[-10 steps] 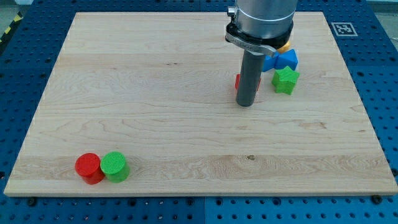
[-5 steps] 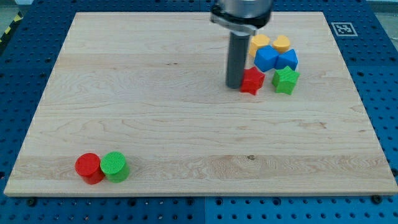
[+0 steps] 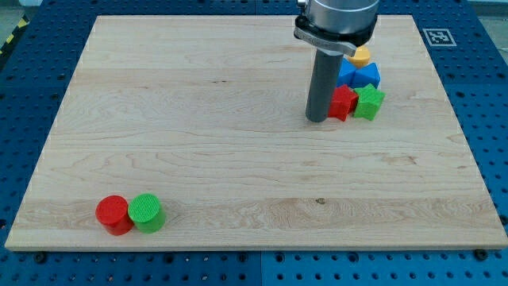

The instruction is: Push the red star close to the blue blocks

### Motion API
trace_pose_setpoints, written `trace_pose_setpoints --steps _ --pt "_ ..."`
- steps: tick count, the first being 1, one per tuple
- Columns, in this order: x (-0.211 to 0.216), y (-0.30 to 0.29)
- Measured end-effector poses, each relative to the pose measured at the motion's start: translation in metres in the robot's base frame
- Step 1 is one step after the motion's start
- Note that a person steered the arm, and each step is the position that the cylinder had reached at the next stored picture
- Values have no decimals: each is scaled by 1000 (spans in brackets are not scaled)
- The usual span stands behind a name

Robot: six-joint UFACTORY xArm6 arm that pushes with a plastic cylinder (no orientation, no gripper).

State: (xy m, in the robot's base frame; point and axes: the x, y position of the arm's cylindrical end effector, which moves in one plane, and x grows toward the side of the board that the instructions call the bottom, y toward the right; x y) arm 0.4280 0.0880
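The red star [image 3: 344, 103] sits on the wooden board near the view's upper right, touching the green star [image 3: 369, 102] on its right. Two blue blocks [image 3: 359, 75] lie just above it, close to or touching it; the left one is partly hidden by the rod. My tip [image 3: 317, 120] rests on the board directly against the red star's left side.
A yellow block [image 3: 360, 56] sits above the blue blocks, partly behind the arm. A red cylinder [image 3: 113, 214] and a green cylinder [image 3: 147, 212] stand together near the board's lower left. The board's right edge [image 3: 456, 119] is to the right of the cluster.
My tip moved right and slightly down, pushing the red star right until it met the green star, just below the blue blocks. One yellow block is now hidden behind the arm.
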Motion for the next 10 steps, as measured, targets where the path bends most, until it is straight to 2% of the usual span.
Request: trace_pose_setpoints --steps 1,2,3,4,5,6,9,10 --pt "-16 0" --pt "-11 0" --pt "19 0" --pt "19 18" --pt "-15 29" --pt "-27 29" --pt "-15 29" --pt "-3 10"
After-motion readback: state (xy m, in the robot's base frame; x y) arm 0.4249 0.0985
